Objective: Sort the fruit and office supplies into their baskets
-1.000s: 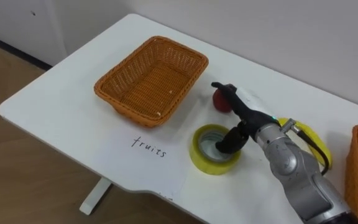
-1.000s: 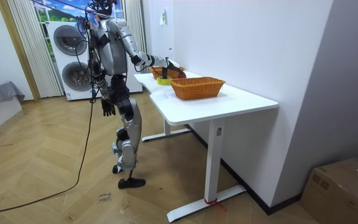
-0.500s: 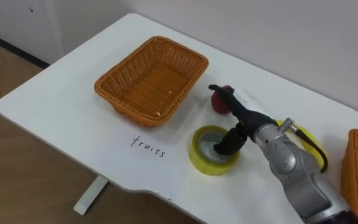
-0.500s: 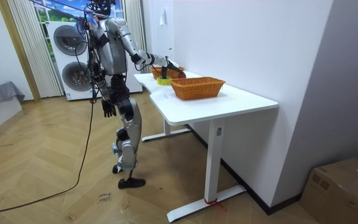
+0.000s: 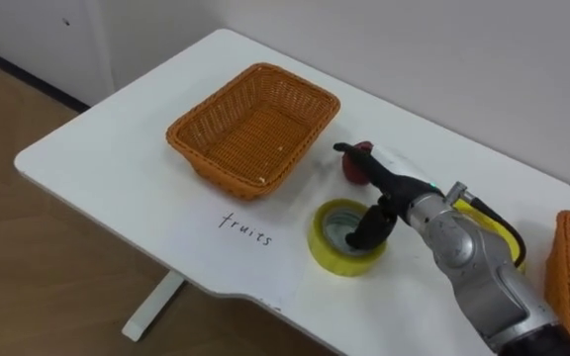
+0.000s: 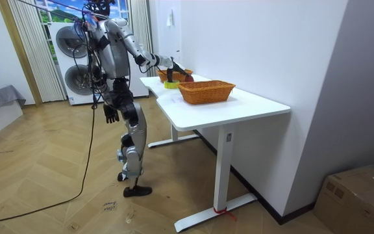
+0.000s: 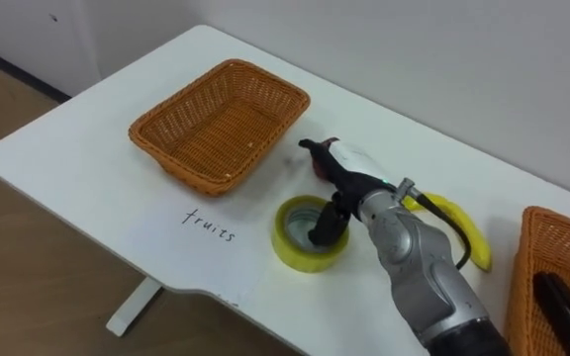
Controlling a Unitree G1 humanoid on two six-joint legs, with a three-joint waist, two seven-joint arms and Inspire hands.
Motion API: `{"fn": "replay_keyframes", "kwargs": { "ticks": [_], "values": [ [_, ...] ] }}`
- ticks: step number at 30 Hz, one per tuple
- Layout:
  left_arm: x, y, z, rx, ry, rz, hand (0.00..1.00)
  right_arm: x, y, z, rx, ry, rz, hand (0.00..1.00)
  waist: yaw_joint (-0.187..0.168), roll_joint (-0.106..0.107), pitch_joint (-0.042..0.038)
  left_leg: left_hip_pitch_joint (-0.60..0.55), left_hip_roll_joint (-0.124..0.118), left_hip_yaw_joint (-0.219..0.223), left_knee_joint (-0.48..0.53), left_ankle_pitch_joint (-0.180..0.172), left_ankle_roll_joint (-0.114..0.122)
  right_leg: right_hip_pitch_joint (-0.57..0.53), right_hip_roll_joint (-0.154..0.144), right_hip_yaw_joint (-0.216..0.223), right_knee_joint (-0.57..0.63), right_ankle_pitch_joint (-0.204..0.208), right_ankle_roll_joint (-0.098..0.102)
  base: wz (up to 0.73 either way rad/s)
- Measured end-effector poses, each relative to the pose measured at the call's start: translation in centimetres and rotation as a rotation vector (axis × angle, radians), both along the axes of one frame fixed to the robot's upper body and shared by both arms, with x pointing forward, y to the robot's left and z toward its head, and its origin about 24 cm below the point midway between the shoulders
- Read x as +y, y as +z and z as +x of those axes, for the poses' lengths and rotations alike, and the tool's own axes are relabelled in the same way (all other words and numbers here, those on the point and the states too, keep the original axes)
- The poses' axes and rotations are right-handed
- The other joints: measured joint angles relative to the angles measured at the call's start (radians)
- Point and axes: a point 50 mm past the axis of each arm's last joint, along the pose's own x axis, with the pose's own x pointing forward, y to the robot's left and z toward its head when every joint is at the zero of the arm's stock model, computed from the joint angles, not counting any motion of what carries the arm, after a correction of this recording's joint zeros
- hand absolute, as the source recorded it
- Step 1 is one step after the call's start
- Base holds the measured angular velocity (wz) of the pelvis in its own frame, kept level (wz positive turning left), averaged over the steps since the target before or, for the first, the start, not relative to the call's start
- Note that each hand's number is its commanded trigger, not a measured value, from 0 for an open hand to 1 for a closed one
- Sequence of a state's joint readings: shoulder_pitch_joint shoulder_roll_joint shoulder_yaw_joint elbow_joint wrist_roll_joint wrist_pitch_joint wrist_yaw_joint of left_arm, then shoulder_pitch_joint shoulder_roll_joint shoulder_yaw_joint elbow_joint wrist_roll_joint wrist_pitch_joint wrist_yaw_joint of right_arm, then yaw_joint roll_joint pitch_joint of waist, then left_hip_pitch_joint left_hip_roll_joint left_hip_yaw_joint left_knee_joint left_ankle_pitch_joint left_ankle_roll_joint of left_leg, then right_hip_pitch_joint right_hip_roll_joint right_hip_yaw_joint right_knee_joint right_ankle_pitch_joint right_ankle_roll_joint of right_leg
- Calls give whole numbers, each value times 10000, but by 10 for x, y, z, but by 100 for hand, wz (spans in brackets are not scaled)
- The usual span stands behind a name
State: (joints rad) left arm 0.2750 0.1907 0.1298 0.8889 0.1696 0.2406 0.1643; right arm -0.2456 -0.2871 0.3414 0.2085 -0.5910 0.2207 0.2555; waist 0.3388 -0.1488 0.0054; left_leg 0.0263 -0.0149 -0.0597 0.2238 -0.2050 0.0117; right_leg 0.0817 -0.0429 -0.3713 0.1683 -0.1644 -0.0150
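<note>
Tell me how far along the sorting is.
Barely started. Done: one dark item lies in the right-hand basket; the fruit basket holds nothing. In hand: the right robot hand is over the tape roll, thumb down in its hole, fingers straight, with the roll resting on the table. Left to do: tape roll, apple and banana. The left robot hand hangs at the robot's side.

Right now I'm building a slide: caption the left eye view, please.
Right hand reaches over a yellow tape roll toward a red fruit beside the empty basket.
</note>
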Motion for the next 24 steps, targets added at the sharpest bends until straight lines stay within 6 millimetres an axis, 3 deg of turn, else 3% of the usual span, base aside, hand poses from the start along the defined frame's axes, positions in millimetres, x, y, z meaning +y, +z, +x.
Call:
{"fn": "replay_keyframes", "kwargs": {
  "ticks": [2,8,24],
  "values": [
    [0,0,0,-12,-6,9,0,0,1,2,-22,-6,-85,100,-2,0,0,-1,-14,0,-2,32,56,-6,-4,17,-6,2,16,0],
    [0,0,3,10,-66,30,0,-8,2,5,-65,-237,-651,100,14,1,-1,14,2,2,-14,34,56,18,16,-4,2,6,16,0],
    [2,-1,3,100,-123,226,0,-6,5,6,-124,-160,-614,100,40,4,-5,41,29,-2,-12,33,54,95,42,2,51,59,2,0]
  ]
}}
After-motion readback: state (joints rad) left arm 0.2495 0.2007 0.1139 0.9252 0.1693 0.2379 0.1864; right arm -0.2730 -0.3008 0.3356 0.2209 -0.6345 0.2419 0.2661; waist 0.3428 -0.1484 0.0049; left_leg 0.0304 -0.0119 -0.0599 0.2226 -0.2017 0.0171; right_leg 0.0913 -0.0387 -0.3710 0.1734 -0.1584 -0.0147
